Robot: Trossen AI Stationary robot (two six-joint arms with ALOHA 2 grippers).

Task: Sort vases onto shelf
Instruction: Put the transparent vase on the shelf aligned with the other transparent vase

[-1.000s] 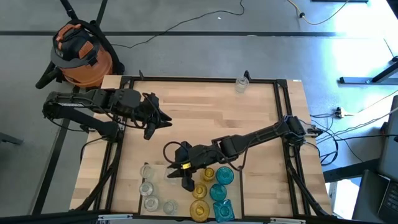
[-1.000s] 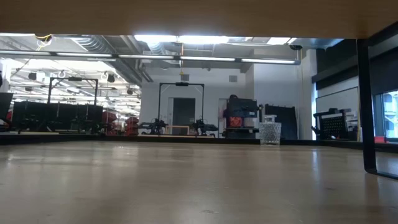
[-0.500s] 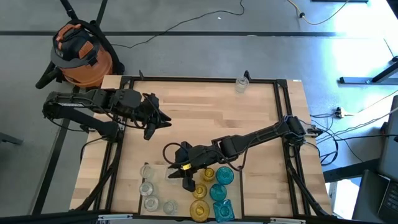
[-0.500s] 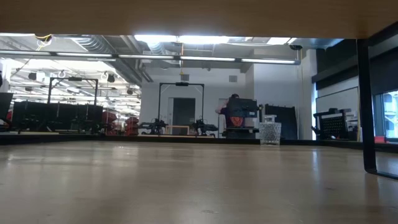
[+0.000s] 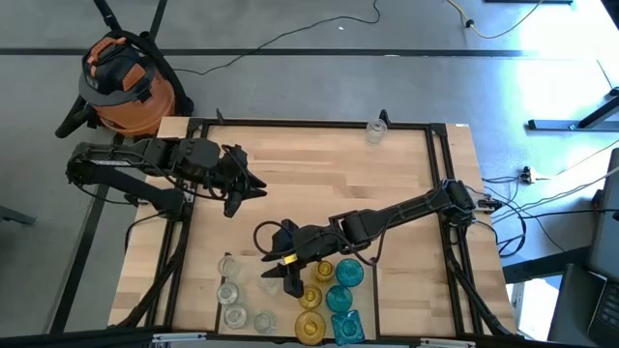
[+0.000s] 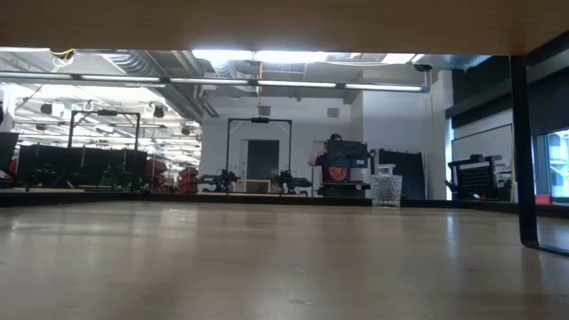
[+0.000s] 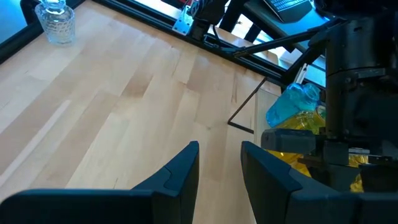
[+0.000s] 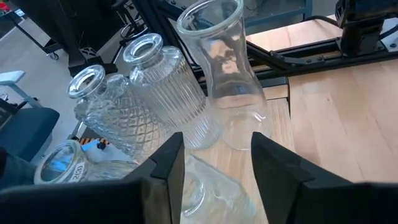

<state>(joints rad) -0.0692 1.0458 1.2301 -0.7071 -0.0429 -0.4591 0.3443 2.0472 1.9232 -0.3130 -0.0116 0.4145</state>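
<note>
A: Right gripper (image 5: 279, 277)?
B: Fingers (image 8: 163, 163) parted, straddling a clear vase (image 8: 205, 190) that lies low between them, on the shelf (image 5: 329, 184) beside more clear vases (image 5: 232, 300).
A: Left gripper (image 5: 253, 184)?
B: Fingers (image 7: 180, 171) slightly apart, holding nothing, above bare table, well apart from the amber vases (image 5: 311, 309) and teal vases (image 5: 343, 290).

**Near edge is jammed, rest is wide open**

Most of the table (image 5: 319, 184) is bare wood, easy passage. Clear vases (image 5: 232, 290) and the amber and teal ones (image 5: 334, 295) crowd the near edge. One lone clear vase (image 5: 375, 129) sits at the far rail.
</note>
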